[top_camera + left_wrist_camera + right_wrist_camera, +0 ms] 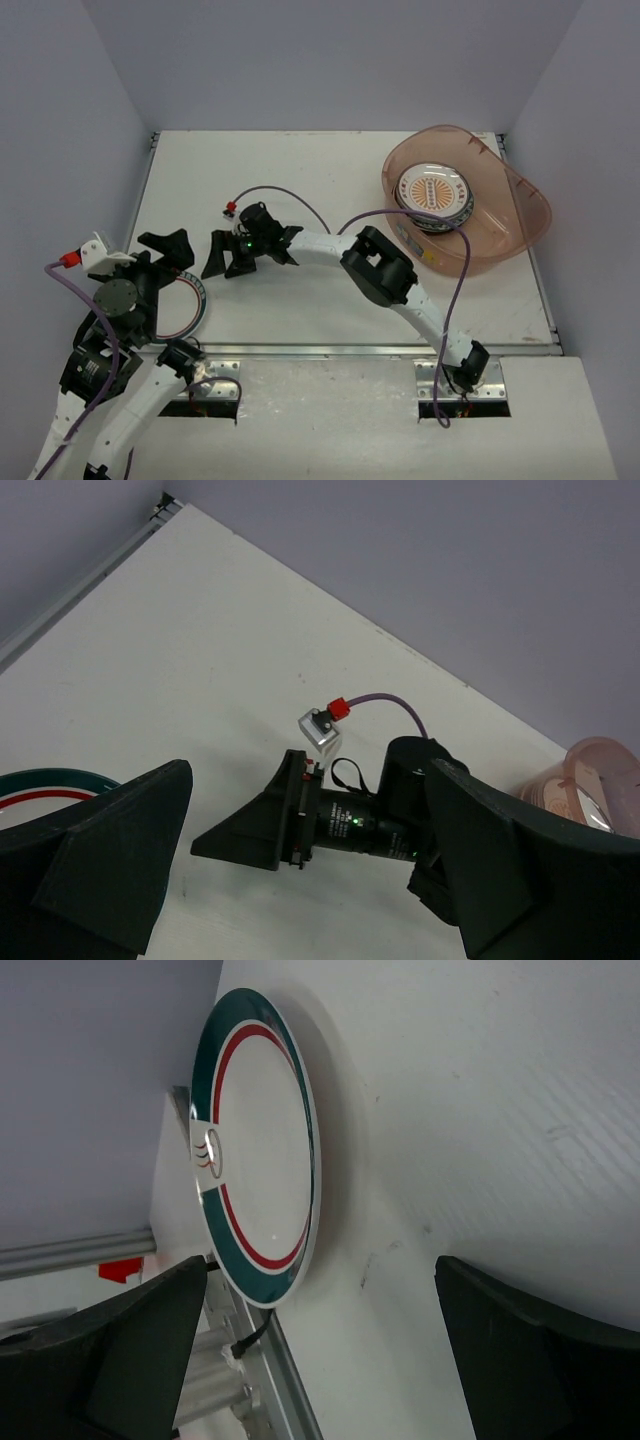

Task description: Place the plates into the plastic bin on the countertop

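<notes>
Plates point(433, 192) stacked in oval transl. bin point(505, 238) | teal-rim plate point(258, 1145) flat, glossy

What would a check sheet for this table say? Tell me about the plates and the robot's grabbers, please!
Surface: white countertop, mostly bare.
Job's things: plastic bin at the far right holds stacked plates, an orange sunburst one on top. One teal-rimmed plate lies flat near the left front edge, outside the bin.
Clutter: nothing seen.
Grippers: left gripper has its jaws open and empty, near the teal-rimmed plate. Right gripper has its jaws open and empty, facing that plate.
Cables: purple cables, one looping from each wrist.
Surroundings: plain grey walls on three sides.
</notes>
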### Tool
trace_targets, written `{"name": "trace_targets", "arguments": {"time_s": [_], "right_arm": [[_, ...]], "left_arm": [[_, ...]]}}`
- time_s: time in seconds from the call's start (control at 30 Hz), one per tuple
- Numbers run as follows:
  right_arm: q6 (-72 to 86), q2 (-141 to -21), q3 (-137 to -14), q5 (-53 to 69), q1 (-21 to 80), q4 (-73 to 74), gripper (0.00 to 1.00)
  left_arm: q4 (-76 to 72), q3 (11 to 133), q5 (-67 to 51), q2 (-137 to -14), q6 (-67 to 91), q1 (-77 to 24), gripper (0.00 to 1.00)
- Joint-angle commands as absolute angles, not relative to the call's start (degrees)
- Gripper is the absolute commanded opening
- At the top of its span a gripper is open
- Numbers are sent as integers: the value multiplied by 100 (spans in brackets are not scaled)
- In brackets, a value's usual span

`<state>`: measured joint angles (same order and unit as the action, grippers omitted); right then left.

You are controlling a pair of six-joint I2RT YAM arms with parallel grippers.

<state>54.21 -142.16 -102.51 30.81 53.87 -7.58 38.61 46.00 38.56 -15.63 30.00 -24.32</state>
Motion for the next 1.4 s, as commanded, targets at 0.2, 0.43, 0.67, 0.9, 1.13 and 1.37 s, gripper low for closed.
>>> {"name": "trace_targets", "arguments": {"time_s": [0.2, 0.43, 0.67, 0.9, 1.13, 1.37], "right_arm": [[6800, -15769, -11832, 2839, 5796, -101, 68], [6795, -15893, -11687, 2943, 5958, 81, 33], [6762, -14937, -10724, 3358, 5853, -719, 0], [5685, -12634, -10203, 2988, 5319, 109, 0], [5384, -10174, -9088, 2961, 3065, 984, 0], [6253, -8007, -6738, 2733, -891, 685, 0]], "left_arm": [[3647, 4567, 3759, -1605, 2909, -2370, 100], [3639, 4562, 3735, -1573, 2900, -2373, 100], [3612, 4548, 3649, -1582, 2879, -2373, 100], [3595, 4544, 3595, -1608, 2848, -2373, 100], [3593, 4526, 3647, -1449, 2883, -2377, 100], [3515, 4518, 3451, -1716, 2785, -2373, 100]]}}
